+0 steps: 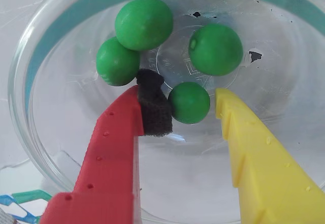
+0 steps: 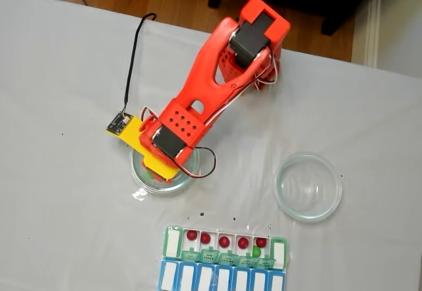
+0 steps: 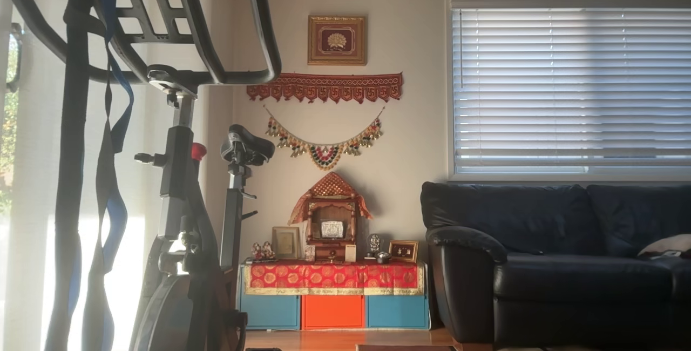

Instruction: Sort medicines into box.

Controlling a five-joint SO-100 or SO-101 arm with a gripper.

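A robot arm's tool reaches down into a glass dish on a grey worktop, its red and yellow fingers spread around one green pill. In the wrist view the pill sits against the dark foam pad on the red finger, while the yellow finger stands off on the pill's far side, a clear gap between them. Three more green pills lie just beyond the fingertips: two touching each other ahead of the red finger, one ahead of the gap. In the fixed view the pill box lies near the dish, below it in the picture, with five dark red pills in a row of its white compartments and what looks like one green pill near the last red one; a second dish sits off to the side.

The step in hand appears to be closing on the fourth-from-last green pill. Done well, the red finger should close slowly so the round, slick pill is squeezed across its middle rather than squirted forward into its neighbours. The fingertips likely need to stay low, near the dish floor, and the lift should be straight up, clear of the glass rim.
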